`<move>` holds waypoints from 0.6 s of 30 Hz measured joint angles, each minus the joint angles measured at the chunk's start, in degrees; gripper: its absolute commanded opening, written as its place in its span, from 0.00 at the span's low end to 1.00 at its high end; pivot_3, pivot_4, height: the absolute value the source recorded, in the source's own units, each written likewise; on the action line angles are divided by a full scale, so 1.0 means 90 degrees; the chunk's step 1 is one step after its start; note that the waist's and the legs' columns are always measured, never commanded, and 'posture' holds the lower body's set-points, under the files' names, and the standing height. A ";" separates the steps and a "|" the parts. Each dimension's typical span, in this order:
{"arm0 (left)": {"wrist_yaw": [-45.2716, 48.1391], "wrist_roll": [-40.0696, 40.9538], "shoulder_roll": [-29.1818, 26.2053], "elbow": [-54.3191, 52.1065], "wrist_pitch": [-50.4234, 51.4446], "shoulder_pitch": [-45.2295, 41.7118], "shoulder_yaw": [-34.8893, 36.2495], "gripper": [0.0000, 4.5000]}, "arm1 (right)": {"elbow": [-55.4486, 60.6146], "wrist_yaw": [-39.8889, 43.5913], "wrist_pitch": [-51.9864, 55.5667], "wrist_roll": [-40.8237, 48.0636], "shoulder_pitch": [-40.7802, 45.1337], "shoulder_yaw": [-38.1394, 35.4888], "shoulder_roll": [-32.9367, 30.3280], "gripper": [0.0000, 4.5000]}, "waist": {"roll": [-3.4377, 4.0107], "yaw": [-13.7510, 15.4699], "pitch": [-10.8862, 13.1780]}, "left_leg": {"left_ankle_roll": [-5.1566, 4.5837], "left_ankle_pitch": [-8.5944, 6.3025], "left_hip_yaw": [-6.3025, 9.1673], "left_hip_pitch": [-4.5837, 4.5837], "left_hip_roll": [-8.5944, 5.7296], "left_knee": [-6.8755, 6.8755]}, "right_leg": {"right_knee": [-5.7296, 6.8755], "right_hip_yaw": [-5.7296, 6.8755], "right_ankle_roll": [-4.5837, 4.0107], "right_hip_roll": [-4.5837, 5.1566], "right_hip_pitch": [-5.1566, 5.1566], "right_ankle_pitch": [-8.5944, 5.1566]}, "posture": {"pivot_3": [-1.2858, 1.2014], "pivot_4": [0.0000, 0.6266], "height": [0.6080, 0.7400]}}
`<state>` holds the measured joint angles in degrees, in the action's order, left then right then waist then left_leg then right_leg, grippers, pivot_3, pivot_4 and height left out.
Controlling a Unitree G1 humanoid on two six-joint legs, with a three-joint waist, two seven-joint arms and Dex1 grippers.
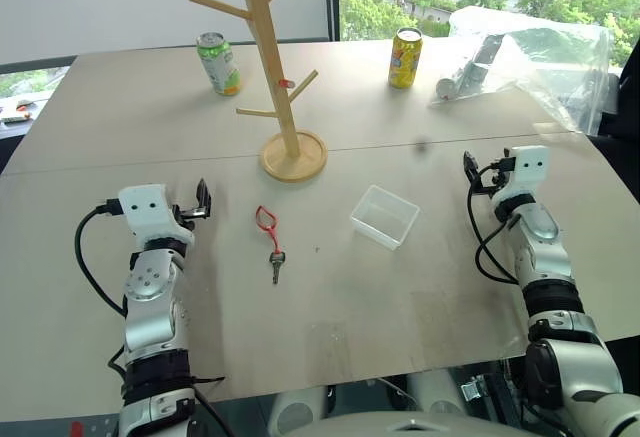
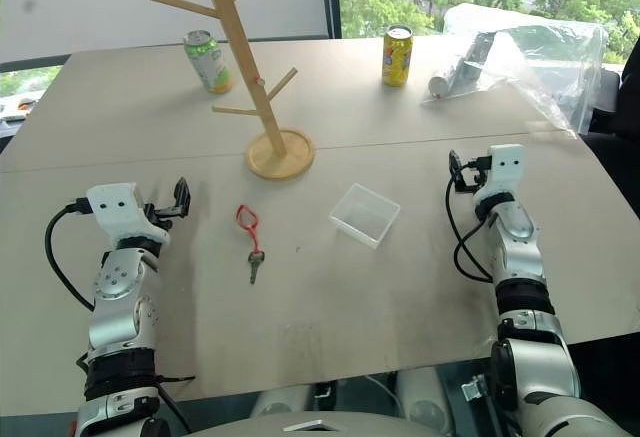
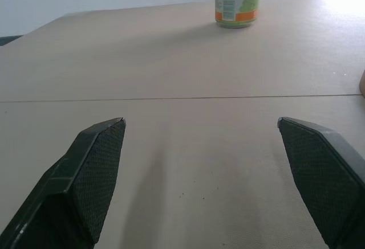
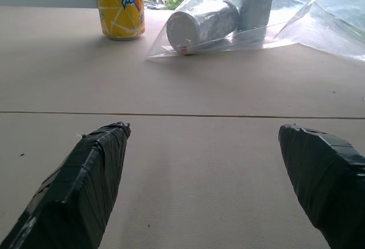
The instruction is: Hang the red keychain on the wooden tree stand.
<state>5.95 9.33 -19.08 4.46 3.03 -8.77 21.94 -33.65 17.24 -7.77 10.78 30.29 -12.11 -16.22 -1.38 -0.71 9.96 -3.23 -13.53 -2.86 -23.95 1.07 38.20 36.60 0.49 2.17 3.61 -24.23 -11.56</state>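
**Both Grippers Held Wide and Empty as Keychain Lay on the Table**

The left gripper hovered over the near left part of the table, its two black fingers spread wide apart with nothing between them (the wrist view showed only bare tabletop in the gap). The right gripper was poised over the near right side, its fingers likewise set far apart and holding nothing.

Just to the right of the left gripper, the red keychain lay flat on the table, its red loop toward the far side and its dark key pointing back toward the robot. It touched neither gripper. A clear plastic tray sat near the middle of the table, between the keychain and the right gripper.

Beyond the keychain, the wooden tree stand stood upright on its round base, its pegs angled upward, a small red dot on its pole. A green drink can stood to the left of the stand on the far side, and a yellow drink can to its right. Farther right, a crumpled clear plastic bag rested on the table with grey cylinders inside it.
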 measured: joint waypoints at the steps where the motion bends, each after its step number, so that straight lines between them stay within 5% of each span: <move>1: 0.0000 0.0000 0.0000 0.0000 0.0000 0.0000 0.0000 0.98 | 0.0000 0.0000 0.0000 0.0000 0.0000 0.0000 0.0000 1.00 | 0.0000 0.0000 0.0000 | 0.0000 0.0000 0.0000 0.0000 0.0000 0.0000 | 0.0000 0.0000 0.0000 0.0000 0.0000 0.0000 | 0.52 0.24 1.00; 18: 0.0010 0.0134 0.0002 -0.0001 0.0031 0.0005 0.0002 0.98 | 0.0000 -0.0015 0.0000 0.0000 -0.0018 -0.0002 0.0003 1.00 | 0.0000 0.0000 0.0000 | 0.0000 0.0000 0.0000 0.0000 0.0000 0.0000 | 0.0000 0.0000 0.0000 -0.0001 0.0000 0.0000 | 0.52 0.24 1.00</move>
<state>6.04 10.54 -19.06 4.45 3.31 -8.72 21.96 -33.65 17.10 -7.77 10.79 30.13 -12.12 -16.20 -1.38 -0.71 9.96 -3.23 -13.53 -2.86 -23.95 1.07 38.20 36.60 0.49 2.17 3.61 -24.23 -11.56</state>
